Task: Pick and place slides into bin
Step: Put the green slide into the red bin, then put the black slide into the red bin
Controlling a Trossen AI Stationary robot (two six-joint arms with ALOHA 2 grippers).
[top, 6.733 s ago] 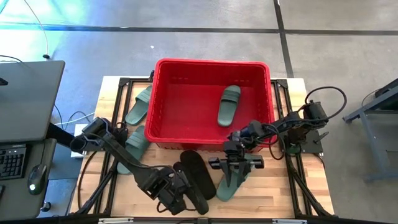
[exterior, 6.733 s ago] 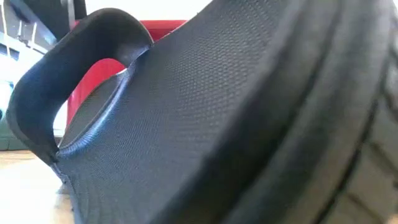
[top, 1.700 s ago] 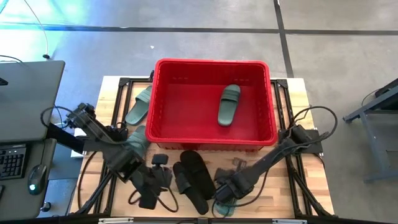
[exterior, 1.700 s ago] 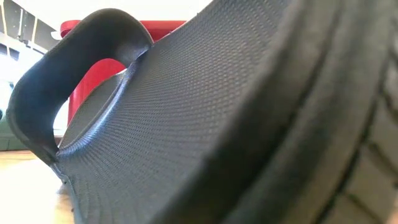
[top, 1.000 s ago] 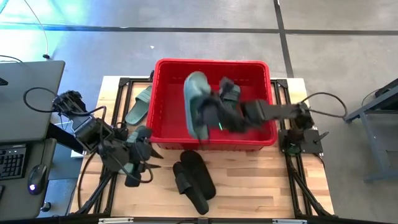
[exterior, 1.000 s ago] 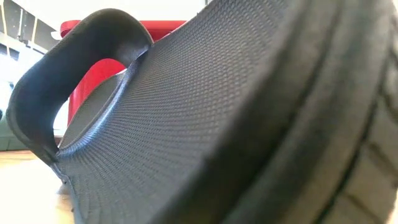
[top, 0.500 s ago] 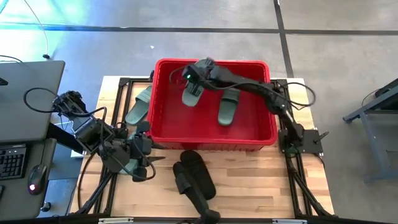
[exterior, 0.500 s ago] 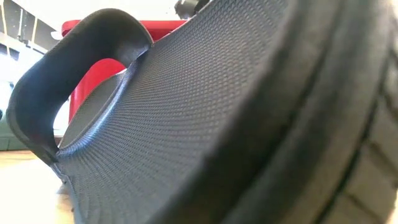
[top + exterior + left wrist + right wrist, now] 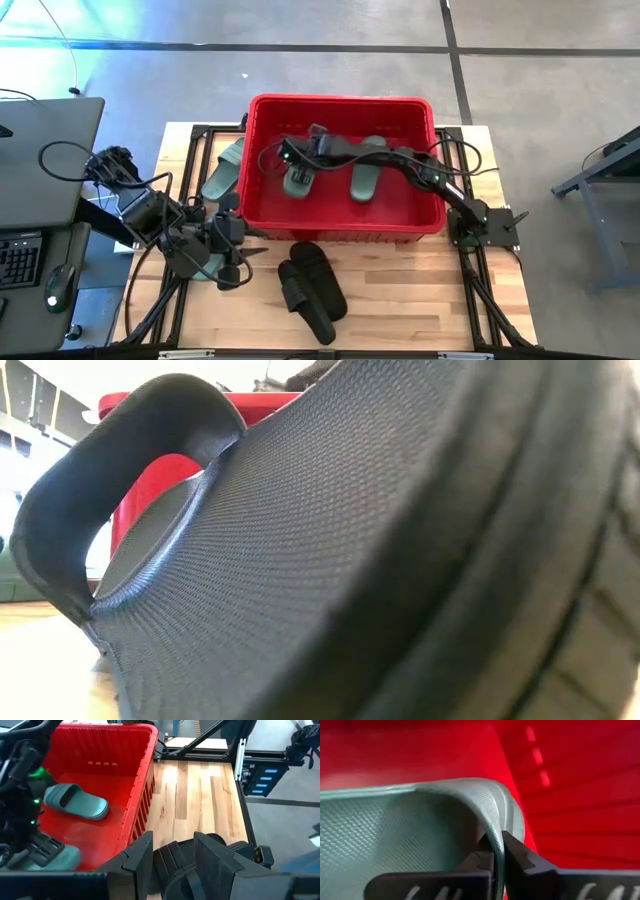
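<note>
The red bin [image 9: 262,215] stands at the table's far middle. One green slide [image 9: 365,170] lies flat on its floor. My right gripper [image 9: 292,160] reaches in over the bin's left half and is shut on a second green slide [image 9: 298,182], low inside the bin. Two black slides [image 9: 310,285] lie side by side on the table in front of the bin and fill the low view [image 9: 380,560]. My left gripper [image 9: 240,255] is open and empty, left of the black slides; its fingers [image 9: 140,860] point toward them. Another green slide [image 9: 225,168] lies left of the bin. My right gripper pinches the green slide's strap [image 9: 492,815] at its edge, one finger under the strap and one outside it. The fingers come from above. The slide hangs low in the bin's left half; I cannot tell whether it rests on the floor.
The bin's rolled near rim [image 9: 142,795] stands between the black slides and the bin floor. Bare wooden tabletop [image 9: 420,290] lies right of the black slides. A desk with a keyboard [image 9: 20,255] stands off the table's left edge.
My right gripper has shut on the green slide right of the black slides and carried it over the bin, then down into the bin's left half. The slide now sits low in the bin.
</note>
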